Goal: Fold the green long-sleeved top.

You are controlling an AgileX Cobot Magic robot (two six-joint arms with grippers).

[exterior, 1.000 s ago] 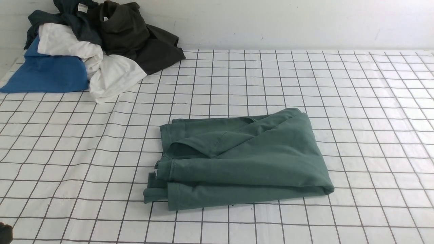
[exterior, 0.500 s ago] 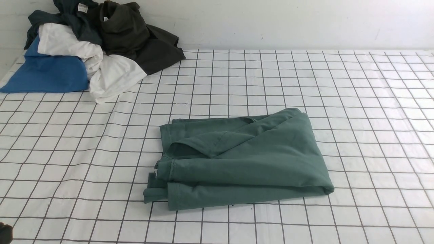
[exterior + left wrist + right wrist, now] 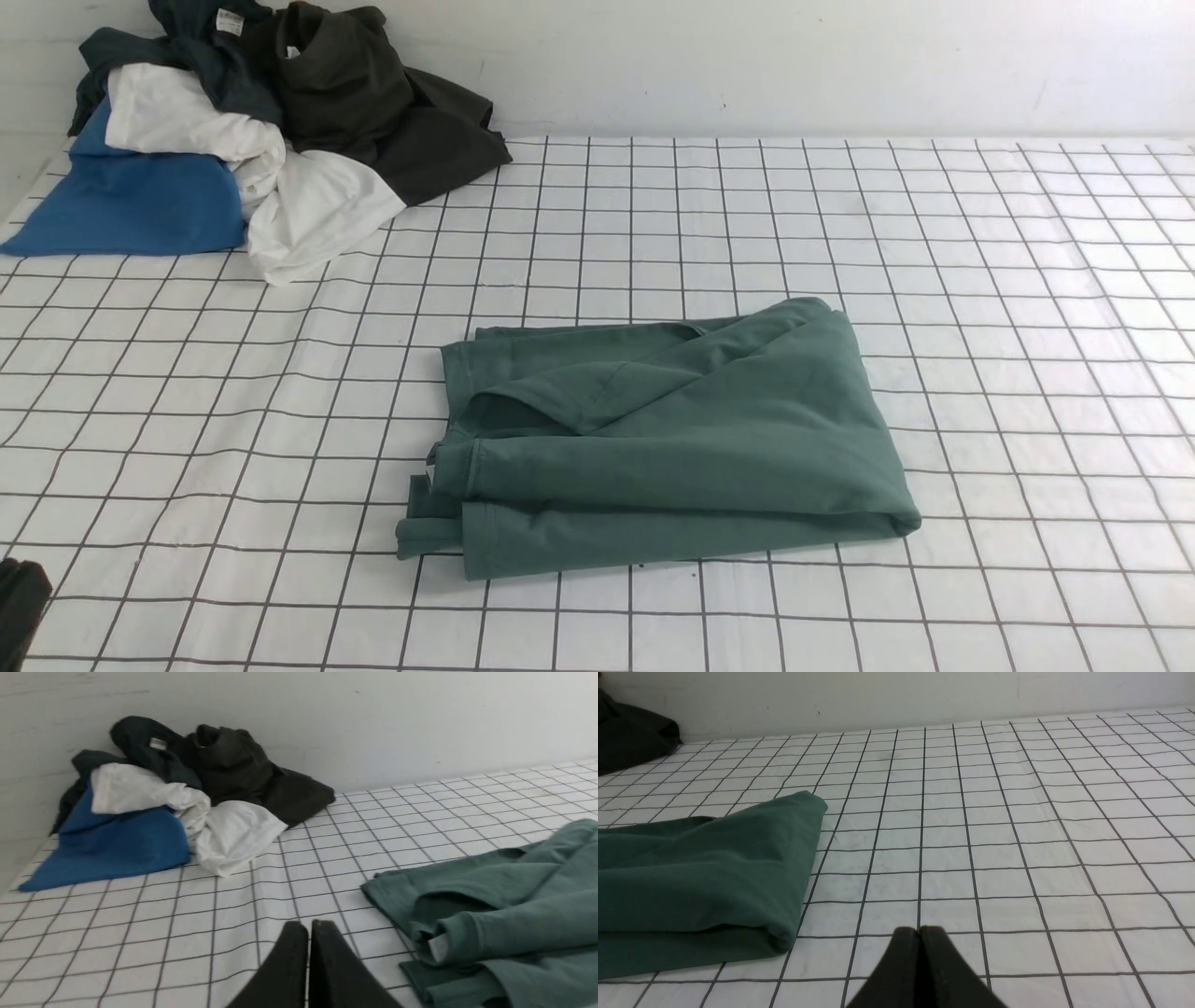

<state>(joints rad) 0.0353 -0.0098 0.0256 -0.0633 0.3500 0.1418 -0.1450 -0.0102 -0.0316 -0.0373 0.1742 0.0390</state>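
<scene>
Green top (image 3: 672, 439) clear of both grippers.

The green long-sleeved top (image 3: 672, 439) lies folded into a compact, layered bundle mid-cloth (hems stacked at its left end, smooth fold on the right).

Muted teal-green long-sleeved top (image 3: 672, 439); white tablecloth (image 3: 980, 280) ruled with a thin dark grid; bright blue garment (image 3: 131, 205); white garment (image 3: 299, 210); olive-black garment (image 3: 392, 103); dark navy garment (image 3: 201, 47) with white neck label; black gripper fingers (image 3: 292, 970).
</scene>
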